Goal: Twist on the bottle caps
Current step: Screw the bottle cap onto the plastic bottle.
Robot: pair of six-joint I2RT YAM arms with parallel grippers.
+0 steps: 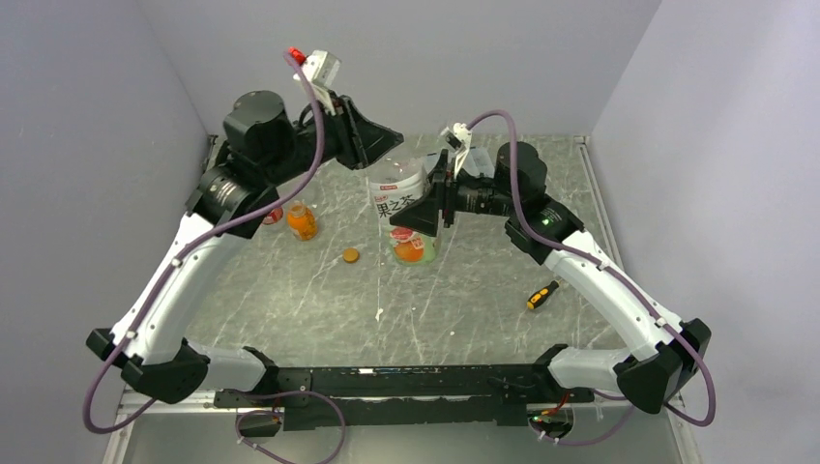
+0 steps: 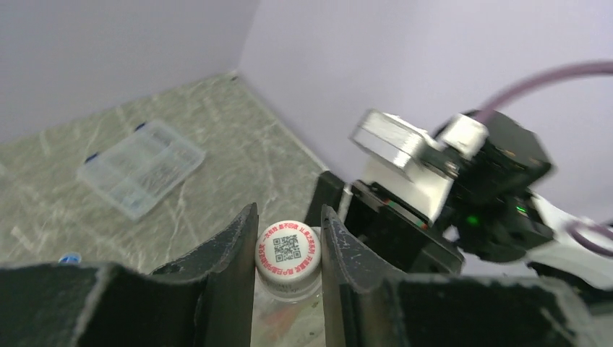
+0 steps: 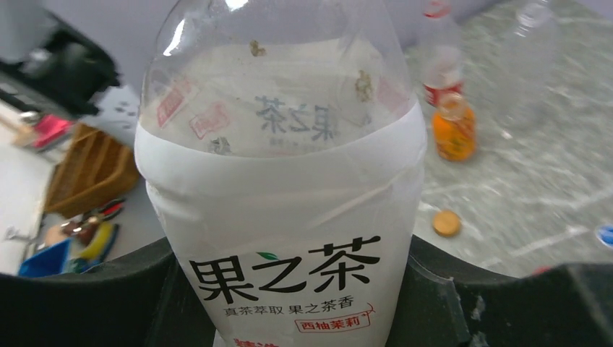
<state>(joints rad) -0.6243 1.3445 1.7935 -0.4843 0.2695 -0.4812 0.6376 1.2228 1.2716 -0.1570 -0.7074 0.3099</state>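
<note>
The white-labelled bottle is held upright above the table, orange fruit and green printed low on its label. My right gripper is shut on its labelled body, one jaw on each side. From the side, my left gripper is shut on the whitish cap, which sits on this bottle's neck; both fingers press its rim. An orange cap lies loose on the table left of the bottle. The squat orange bottle stands uncapped further left. The red-labelled bottle is behind it. A blue cap lies at the edge of the left wrist view.
A flat clear compartment box lies on the marbled table beyond the bottle. A yellow-handled screwdriver lies near my right forearm. Another clear bottle shows blurred at the back. Walls close the table on three sides.
</note>
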